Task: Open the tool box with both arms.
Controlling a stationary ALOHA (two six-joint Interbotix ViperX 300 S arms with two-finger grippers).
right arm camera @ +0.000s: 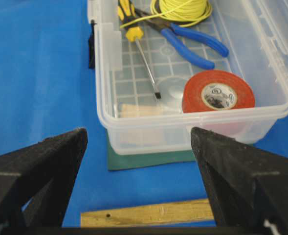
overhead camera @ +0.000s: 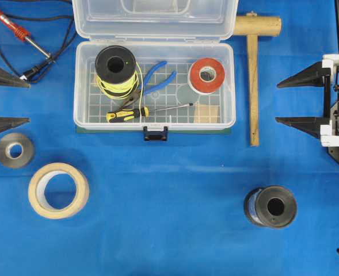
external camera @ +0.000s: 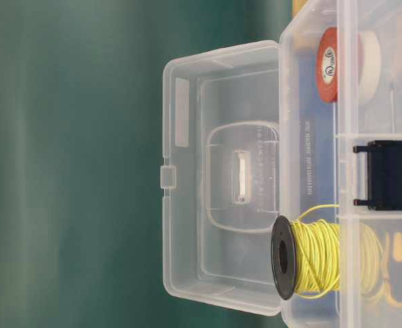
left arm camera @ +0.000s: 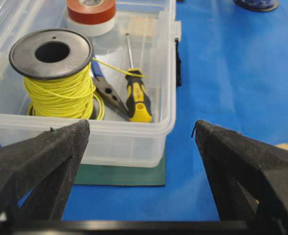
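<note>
The tool box (overhead camera: 155, 86) sits at the far middle of the blue worktop (overhead camera: 169, 190), its lid (overhead camera: 155, 17) thrown right back on the hinge and standing clear of the tray — so the opening looks done to me. The dark blue latch (overhead camera: 156, 134) hangs loose at the near edge, holding nothing. Inside lie a spool of yellow wire (overhead camera: 116, 72), blue-handled pliers (overhead camera: 157, 77), a yellow-and-black screwdriver (overhead camera: 129, 114) and a red tape roll (overhead camera: 207, 75).

Both arms are parked well out to either side, which fits a job finished: nothing is left to steady or lift. The left end effector (overhead camera: 5, 96) has its fingers spread wide and empty, pointing at the box's short end from well apart. The right end effector (overhead camera: 301, 98) is likewise spread and empty, facing the opposite short end, with a wooden mallet (overhead camera: 254, 69) lying between it and the box.

From each wrist view the box is straight ahead, framed between the fingers, not touched.
</note>
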